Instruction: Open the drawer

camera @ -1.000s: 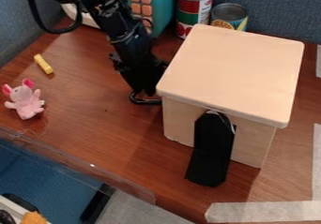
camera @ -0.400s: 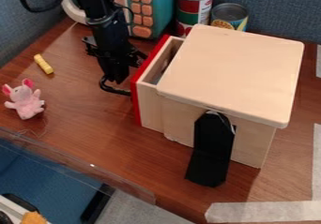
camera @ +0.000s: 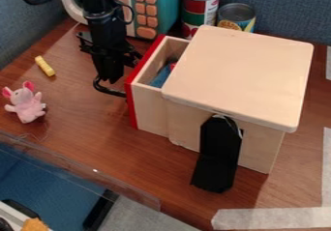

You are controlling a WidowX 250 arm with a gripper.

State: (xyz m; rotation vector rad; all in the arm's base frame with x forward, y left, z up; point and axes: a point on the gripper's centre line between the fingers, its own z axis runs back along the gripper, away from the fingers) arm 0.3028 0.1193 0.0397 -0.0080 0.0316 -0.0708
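At the red front of the drawer (camera: 148, 107), on its left side, hangs the black gripper (camera: 119, 84), pointing down from the upper left. One curved finger reaches to the red panel near the drawer's front; whether it grips a handle is hidden. The drawer stands out to the left of the wooden box (camera: 242, 75), partly pulled out, with a blue and red item (camera: 161, 76) visible inside.
A pink plush mouse (camera: 26, 103) and a yellow stick (camera: 44, 66) lie on the left of the table (camera: 84, 123). Two cans (camera: 200, 7) and a teal toy (camera: 155, 7) stand behind. A black strap (camera: 218, 152) hangs down the box's near side.
The gripper has moved left, and the drawer has slid out of the box with it. The item inside the drawer has come into sight.
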